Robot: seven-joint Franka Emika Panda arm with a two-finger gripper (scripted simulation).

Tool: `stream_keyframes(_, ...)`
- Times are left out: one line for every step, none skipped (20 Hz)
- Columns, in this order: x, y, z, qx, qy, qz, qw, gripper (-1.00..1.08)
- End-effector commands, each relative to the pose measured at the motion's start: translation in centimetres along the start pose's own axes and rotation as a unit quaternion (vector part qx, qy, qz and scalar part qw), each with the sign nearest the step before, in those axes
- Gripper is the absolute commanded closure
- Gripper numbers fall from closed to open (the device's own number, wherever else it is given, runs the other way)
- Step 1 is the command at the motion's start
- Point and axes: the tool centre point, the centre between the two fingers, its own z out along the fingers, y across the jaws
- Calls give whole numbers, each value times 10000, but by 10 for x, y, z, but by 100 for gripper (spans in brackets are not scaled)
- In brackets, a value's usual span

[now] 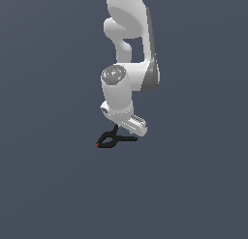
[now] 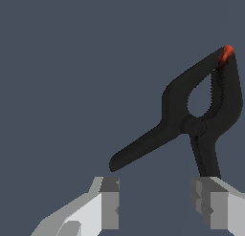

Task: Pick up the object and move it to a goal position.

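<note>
1. The spring clamp (image 1: 114, 139) lies flat on the dark grey desk (image 1: 53, 185), its red tip pointing to the exterior view's left and its two handles splayed to the exterior view's right.
2. The hand (image 1: 127, 130) hangs just above the handle end, fingers spread, gripping nothing.
3. The wrist view shows the clamp (image 2: 191, 120) ahead of the hand (image 2: 155, 201): one handle runs to the finger (image 2: 213, 204) on that side, the other ends just beyond the opposite fingertip.
4. Only the wrist view shows the gap between the fingers; the exterior view shows the white arm (image 1: 128, 49) rising overhead.
</note>
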Motion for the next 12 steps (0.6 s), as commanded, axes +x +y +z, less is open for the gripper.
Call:
stream_keyframes(-1,-2,7,73,-48,447,9990,-20)
stream_keyframes(-2,-2,10,99,-68,621,9980,-20)
stream_keyframes(-2,-3,13,125,-89,796,9967,-20)
stream_keyframes(-2,-4,16,149,-109,971,9951,-20)
stream_keyframes(-3,-4,18,173,-130,1146,9932,-20)
stream_keyframes(-3,-5,21,196,-151,1321,9909,-20)
stream_keyframes(-4,-5,24,218,-173,1496,9884,-20)
stream_keyframes(-4,-6,27,239,-194,1670,9855,-20)
stream_keyframes(-4,-6,30,259,-216,1845,9823,-20)
stream_keyframes(-5,-7,32,278,-238,2018,9787,-20)
stream_keyframes(-5,-7,35,297,-260,2192,9749,-20)
stream_keyframes(-6,-7,38,314,-282,2365,9707,-20)
